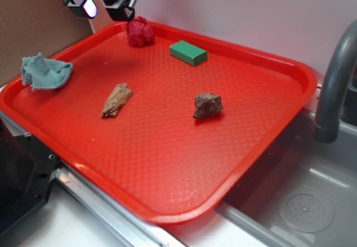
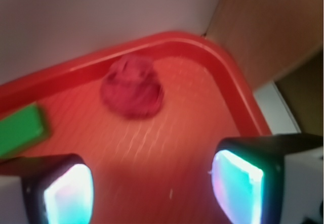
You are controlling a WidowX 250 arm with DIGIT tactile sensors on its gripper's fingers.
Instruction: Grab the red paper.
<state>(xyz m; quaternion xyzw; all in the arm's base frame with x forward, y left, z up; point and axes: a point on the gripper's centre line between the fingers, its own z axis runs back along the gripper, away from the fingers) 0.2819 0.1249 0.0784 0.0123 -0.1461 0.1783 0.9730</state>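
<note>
On the red tray [image 1: 268, 141], the red paper [image 1: 140, 32] sits unobstructed beside the green block [image 1: 188, 52], gripper [image 1: 103, 6] spread apart above.

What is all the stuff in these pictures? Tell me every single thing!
Tray: one, glossy red, over the sink edge, holding all the small things.
Red paper: one, dark red crumpled ball, far corner of the tray, just below the gripper.
Green block: one, green, far side of the tray, to the right of the paper.
Cloth: one, light blue, crumpled on the tray's left rim.
Wood piece: one, tan, middle-left of the tray.
Rock: one, brown, middle of the tray.
Faucet: one, grey, at the right.
Sink: one, metal, lower right.
Gripper: one, black, open, holding nothing.
</note>
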